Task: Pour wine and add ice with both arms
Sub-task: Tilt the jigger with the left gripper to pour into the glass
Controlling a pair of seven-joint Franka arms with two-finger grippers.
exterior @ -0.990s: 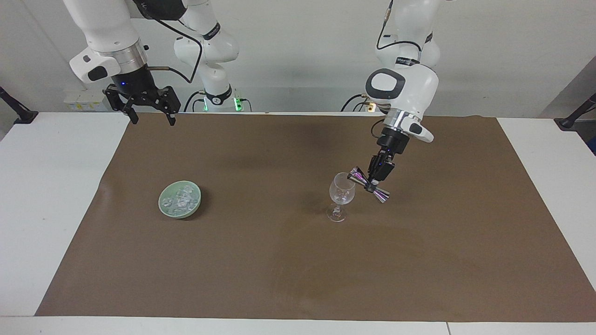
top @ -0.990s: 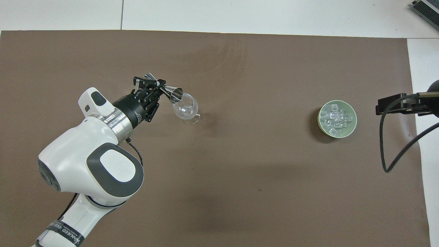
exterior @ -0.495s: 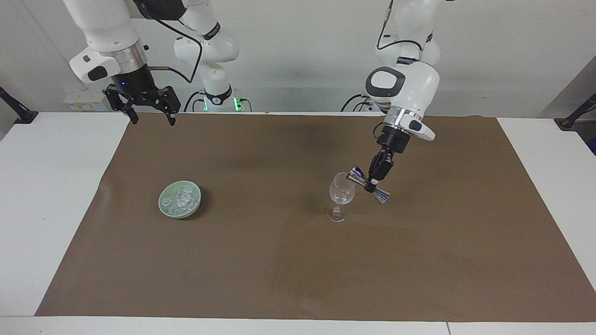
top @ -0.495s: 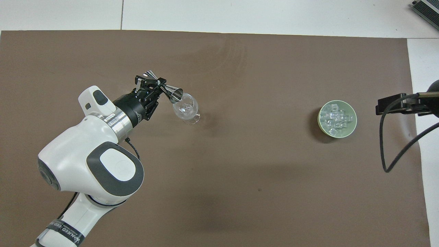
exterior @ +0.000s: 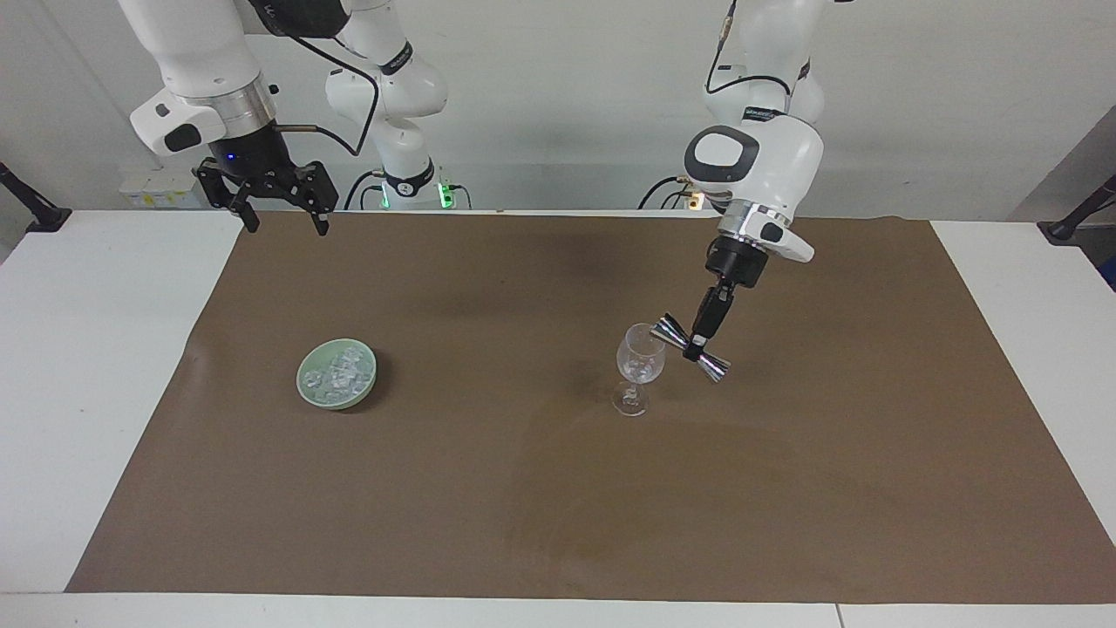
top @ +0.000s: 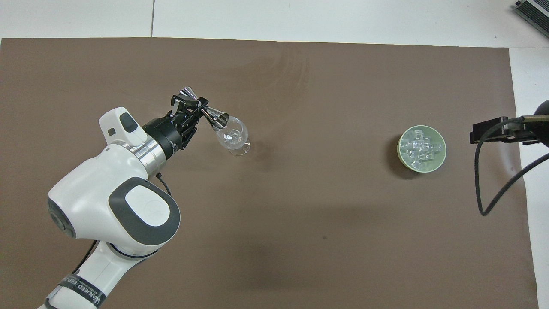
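A clear stemmed glass (exterior: 639, 367) (top: 233, 137) stands upright on the brown mat. My left gripper (exterior: 695, 349) (top: 198, 110) is shut on the waist of a silver double-cone jigger (exterior: 689, 346) (top: 205, 111), tilted with one mouth at the glass's rim. The ice (exterior: 338, 372) (top: 421, 147) lies heaped in a pale green dish (exterior: 307, 392) (top: 401, 154) toward the right arm's end of the table. My right gripper (exterior: 277, 202) hangs open in the air over the mat's right end, with nothing in it; the overhead view shows only its black edge (top: 493, 130).
The brown mat (exterior: 558, 488) (top: 300, 240) covers most of the white table (exterior: 96, 366). A black cable (top: 493, 180) loops down from the right arm. Black clamps (exterior: 30, 209) sit at the table's corners by the robots.
The left wrist has turned a little, so the jigger lies slightly differently at the glass's rim. The right arm has not moved.
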